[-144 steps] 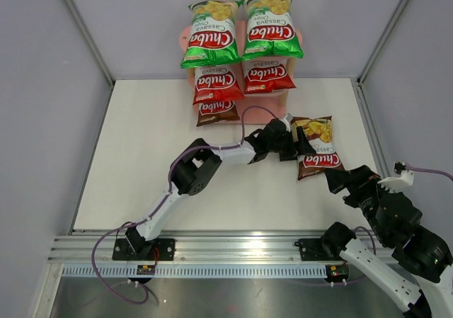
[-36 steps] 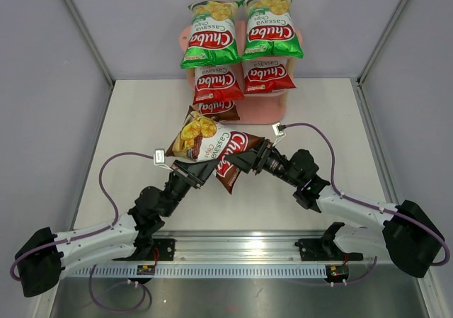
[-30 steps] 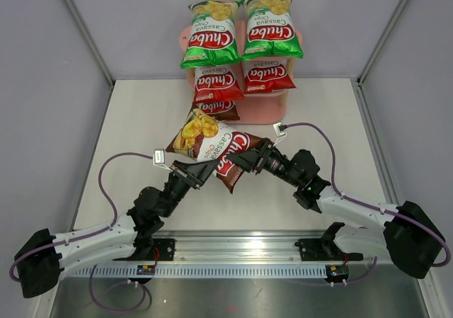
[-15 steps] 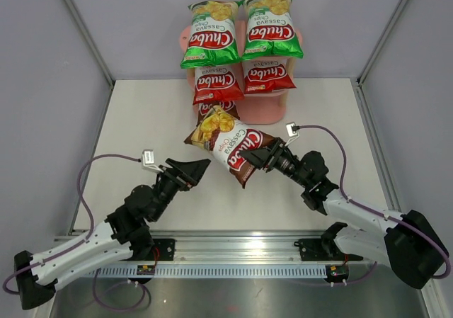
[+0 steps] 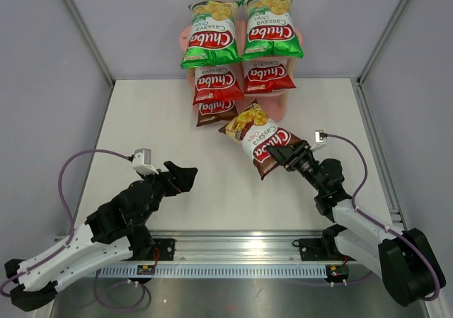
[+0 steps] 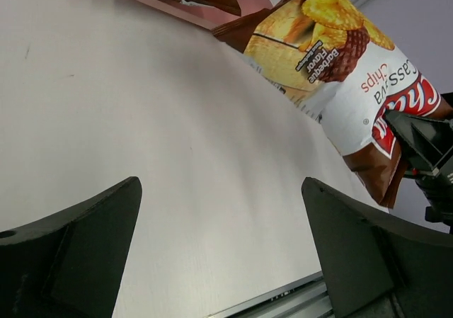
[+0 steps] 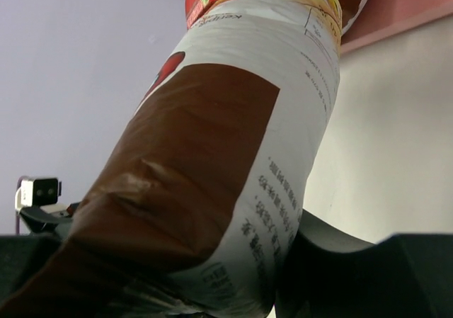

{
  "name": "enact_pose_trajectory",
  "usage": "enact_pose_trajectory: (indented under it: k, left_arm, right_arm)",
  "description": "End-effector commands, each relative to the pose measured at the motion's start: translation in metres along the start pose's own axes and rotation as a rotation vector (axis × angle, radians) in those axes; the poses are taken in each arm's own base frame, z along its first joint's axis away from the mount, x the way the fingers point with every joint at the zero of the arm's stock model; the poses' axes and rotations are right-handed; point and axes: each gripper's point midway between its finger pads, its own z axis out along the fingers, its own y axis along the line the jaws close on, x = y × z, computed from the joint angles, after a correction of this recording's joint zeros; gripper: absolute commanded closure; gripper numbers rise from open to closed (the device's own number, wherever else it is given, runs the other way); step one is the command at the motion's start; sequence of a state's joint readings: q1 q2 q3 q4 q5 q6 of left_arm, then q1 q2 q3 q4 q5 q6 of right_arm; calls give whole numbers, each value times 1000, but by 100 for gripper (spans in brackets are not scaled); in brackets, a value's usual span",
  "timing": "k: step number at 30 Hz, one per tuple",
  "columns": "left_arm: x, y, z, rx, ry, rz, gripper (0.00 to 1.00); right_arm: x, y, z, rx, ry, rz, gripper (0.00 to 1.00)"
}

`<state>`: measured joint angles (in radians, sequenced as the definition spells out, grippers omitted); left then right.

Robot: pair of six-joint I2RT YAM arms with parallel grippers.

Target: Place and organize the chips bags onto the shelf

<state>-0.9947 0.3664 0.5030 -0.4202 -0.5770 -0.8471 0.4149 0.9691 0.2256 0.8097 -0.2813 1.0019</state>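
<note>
Pinching the brown bag [image 5: 262, 139], your right gripper [image 5: 279, 154] aims it 11 o'clock at the shelf's [image 5: 281, 105] free bottom spot; left gripper [image 5: 185, 176] gapes empty.

The off-white matte tabletop [image 5: 163, 141] is stretching back between pale grey walls. It is carrying one piece of furniture directly on its surface — the pink three-tier shelf with light wooden posts [image 5: 274, 102], which is standing at the far edge, roughly centred.
</note>
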Motion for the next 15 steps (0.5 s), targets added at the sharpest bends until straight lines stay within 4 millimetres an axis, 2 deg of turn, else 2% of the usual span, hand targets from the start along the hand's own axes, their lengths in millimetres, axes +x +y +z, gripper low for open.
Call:
enact_pose_trajectory:
  k: [1,2,7,15]
  left_arm:
    - [-12,2,-6,-39,5,107,1]
    - [-14,0,-6,-34,9,116,1]
    - [-13,-2,-7,-23,22,128,1]
    - [-18,-1,-13,-21,12,133,1]
  right_arm:
    - [-41,32,-2,-122,-129,-30,69]
    - [-50,25,-3,-104,-156,-23,70]
    - [-68,8,-4,-84,-195,50,69]
    - [-79,-15,-8,-48,-232,80,69]
